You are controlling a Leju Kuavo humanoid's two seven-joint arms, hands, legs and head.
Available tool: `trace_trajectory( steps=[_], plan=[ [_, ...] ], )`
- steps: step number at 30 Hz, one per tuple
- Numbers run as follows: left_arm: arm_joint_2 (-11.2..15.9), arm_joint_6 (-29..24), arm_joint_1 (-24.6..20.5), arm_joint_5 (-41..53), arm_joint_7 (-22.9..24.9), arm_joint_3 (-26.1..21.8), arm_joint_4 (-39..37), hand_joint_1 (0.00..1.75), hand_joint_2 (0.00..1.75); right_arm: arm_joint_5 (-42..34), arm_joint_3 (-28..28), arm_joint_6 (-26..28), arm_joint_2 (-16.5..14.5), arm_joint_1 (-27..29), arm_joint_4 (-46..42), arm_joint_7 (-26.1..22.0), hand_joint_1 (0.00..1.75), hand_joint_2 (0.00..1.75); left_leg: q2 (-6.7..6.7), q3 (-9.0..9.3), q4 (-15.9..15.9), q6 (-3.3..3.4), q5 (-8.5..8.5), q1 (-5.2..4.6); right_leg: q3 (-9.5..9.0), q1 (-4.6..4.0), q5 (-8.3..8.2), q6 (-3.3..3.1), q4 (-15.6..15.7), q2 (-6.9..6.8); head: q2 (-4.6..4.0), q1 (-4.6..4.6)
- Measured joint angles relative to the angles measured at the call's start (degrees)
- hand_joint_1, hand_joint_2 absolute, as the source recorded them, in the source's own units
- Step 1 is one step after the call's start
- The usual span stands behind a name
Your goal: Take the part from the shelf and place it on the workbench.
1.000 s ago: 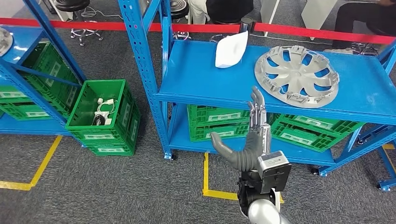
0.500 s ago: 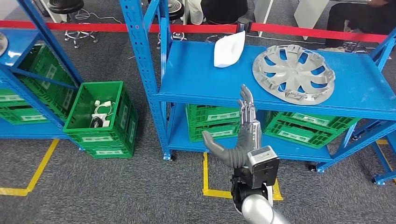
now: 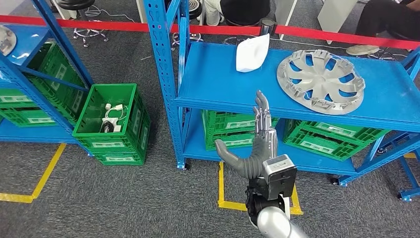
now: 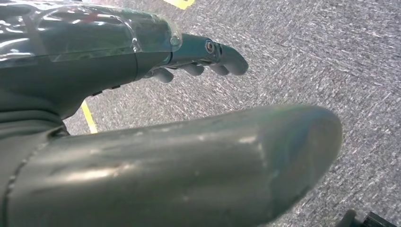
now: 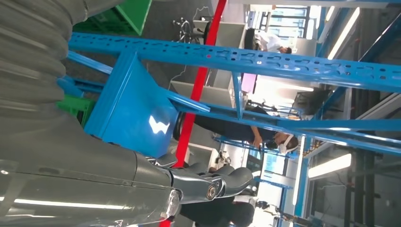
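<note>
A blue metal shelf [image 3: 218, 82] spans the head view, its upper board carrying the part, a large silver wheel cover [image 3: 321, 81], which lies flat toward the board's right end, untouched. A folded white bag [image 3: 251, 52] stands at the back edge of the same board, to the left of the wheel cover and apart from it. Under that board, green crates [image 3: 233, 131] sit on the lower level. A second blue rack [image 3: 29, 74] with more green bins stands to the left, and a stack of green crates [image 3: 113, 121] on the grey carpet between the two racks holds a white cable in its top bin. A red barrier tape [image 3: 317, 34] runs behind the shelves. The right hand [image 3: 260, 148] is raised in front of the shelf edge, fingers straight and apart, thumb stretched to the side, holding nothing and well short of the wheel cover. The left hand [image 4: 198, 56] hangs over the carpet, its fingers loosely curled and empty.
</note>
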State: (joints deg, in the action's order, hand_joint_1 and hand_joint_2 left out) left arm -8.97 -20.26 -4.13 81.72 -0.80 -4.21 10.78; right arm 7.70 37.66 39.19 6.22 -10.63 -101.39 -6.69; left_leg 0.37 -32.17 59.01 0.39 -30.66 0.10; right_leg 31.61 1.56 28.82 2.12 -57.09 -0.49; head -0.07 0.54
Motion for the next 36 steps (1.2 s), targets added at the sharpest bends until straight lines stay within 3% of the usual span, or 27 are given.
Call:
trace_trajectory(
  steps=[7,11,14,16,18,19,20,21,23,24,26,29,30,32,34,36],
  plan=[
    [0.0,-0.2,0.0,-0.7,0.2,0.5,0.0,0.0,0.0,-0.5,0.0,0.0,0.1,-0.1,0.4,-0.5,0.0,1.75,0.0,0.11,0.0,0.02,-0.13,-0.01,-0.05,-0.03,0.13,0.05,0.0,0.0,0.0,0.08],
    [0.1,-0.2,0.0,0.0,0.2,1.2,0.0,0.0,0.0,-0.9,0.1,0.0,0.0,-0.2,0.7,-0.5,0.0,1.75,-0.1,0.04,0.1,0.44,-0.42,-0.32,-0.17,0.1,-0.11,0.84,0.2,-0.07,0.0,-0.13],
    [0.1,-0.2,0.0,1.0,0.1,1.9,0.0,0.0,0.0,-1.1,0.3,0.0,0.0,-0.3,0.9,-0.6,0.0,1.75,-0.12,0.67,-0.7,0.98,-0.11,-0.03,-0.1,0.09,-0.35,1.3,-0.7,-0.05,0.0,-0.24],
    [0.1,-0.2,0.0,1.2,0.1,2.3,0.0,0.0,0.0,-1.1,0.4,0.0,0.0,-0.4,0.9,-0.6,0.0,1.75,-0.12,1.5,-1.3,1.34,0.16,0.22,1.39,0.06,1.81,1.27,-4.2,0.04,0.0,0.07],
    [0.0,-0.2,0.0,1.2,0.1,2.6,0.0,0.0,0.0,-1.2,0.6,0.0,0.0,-0.4,0.9,-0.7,0.0,1.75,-0.15,1.68,-1.4,1.46,-0.01,0.21,4.76,0.02,5.36,1.19,-11.0,0.16,0.0,0.44],
    [0.0,-0.2,0.0,1.3,0.1,2.8,0.0,0.0,0.0,-1.2,0.7,0.0,0.0,-0.3,1.0,-0.7,0.0,1.75,-0.19,1.75,-1.5,1.45,-0.29,0.18,6.5,0.02,6.46,1.12,-14.2,0.2,0.0,0.57],
    [0.0,-0.2,0.1,1.3,0.2,2.9,0.0,0.0,0.0,-1.3,0.8,0.0,0.0,-0.3,1.1,-0.7,0.0,1.75,-0.22,1.96,-1.5,1.38,-0.66,0.17,7.55,0.02,6.45,0.99,-15.7,0.23,0.0,0.66],
    [0.0,-0.2,0.1,1.4,0.2,3.0,0.0,0.0,0.0,-1.4,0.9,0.0,0.0,-0.3,1.3,-0.8,0.0,1.75,-0.26,2.34,-1.5,1.25,-1.13,0.19,7.69,0.02,5.26,0.8,-15.3,0.24,0.0,0.74],
    [-0.1,-0.4,0.2,1.8,0.3,3.4,0.0,0.0,0.0,-1.7,1.0,0.0,0.1,-0.3,1.4,-0.9,0.0,1.75,-0.23,3.56,-1.5,0.73,-1.95,0.29,5.5,0.02,0.63,0.41,-9.5,0.23,0.0,0.97],
    [-0.1,-0.5,0.2,2.0,0.3,3.7,0.0,0.0,0.0,-1.8,1.1,0.0,0.1,-0.3,1.4,-1.0,0.0,1.75,-0.19,4.13,-1.5,0.42,-2.35,0.33,4.3,-0.12,-0.72,0.24,-6.4,0.2,0.0,0.96],
    [-0.2,-0.7,0.1,2.4,0.4,4.3,0.0,0.0,0.0,-2.1,1.2,0.0,0.0,-0.4,1.6,-1.1,0.0,1.75,-0.07,4.74,-1.6,-0.41,-2.94,0.37,2.81,-0.51,-0.85,-0.38,-2.4,0.09,0.0,1.04],
    [-0.2,-0.7,0.1,3.1,0.4,5.6,0.1,0.0,0.0,-2.4,1.4,0.0,0.0,-0.5,1.8,-1.4,0.0,1.75,0.09,5.52,-1.0,-1.64,-2.83,0.44,1.31,-0.77,0.29,-1.76,-0.8,0.13,0.0,0.84],
    [-0.2,-0.7,0.0,3.2,0.4,6.0,0.1,0.0,0.0,-2.4,1.5,0.0,-0.1,-0.6,1.8,-1.6,0.0,1.75,0.0,4.83,0.8,-1.88,-2.5,0.51,0.25,-0.76,0.64,-2.19,-0.3,0.15,-0.01,0.62],
    [-0.2,-0.7,0.0,3.3,0.4,6.6,0.1,0.0,0.0,-2.4,1.6,0.0,-0.1,-0.7,1.8,-1.7,0.0,1.75,-0.36,0.8,7.2,-2.13,-2.42,0.59,-2.11,-0.75,1.43,-2.74,0.8,0.11,-0.01,0.01],
    [-0.1,-0.7,0.2,3.4,0.4,7.1,0.1,0.0,0.0,-2.4,1.7,0.0,-0.2,-0.8,1.9,-1.7,0.0,1.75,-0.54,-4.86,13.2,-2.3,-4.76,0.58,-4.49,-0.87,2.72,-2.98,1.7,0.17,0.0,-0.52],
    [-0.1,-0.7,0.7,3.4,0.4,7.4,0.1,0.0,0.0,-2.4,1.8,0.0,-0.3,-0.7,2.1,-1.7,0.0,1.75,-0.5,-8.86,13.8,-2.29,-8.04,0.59,-7.45,-1.01,4.44,-2.96,2.5,0.45,0.0,-0.75]
  ],
)
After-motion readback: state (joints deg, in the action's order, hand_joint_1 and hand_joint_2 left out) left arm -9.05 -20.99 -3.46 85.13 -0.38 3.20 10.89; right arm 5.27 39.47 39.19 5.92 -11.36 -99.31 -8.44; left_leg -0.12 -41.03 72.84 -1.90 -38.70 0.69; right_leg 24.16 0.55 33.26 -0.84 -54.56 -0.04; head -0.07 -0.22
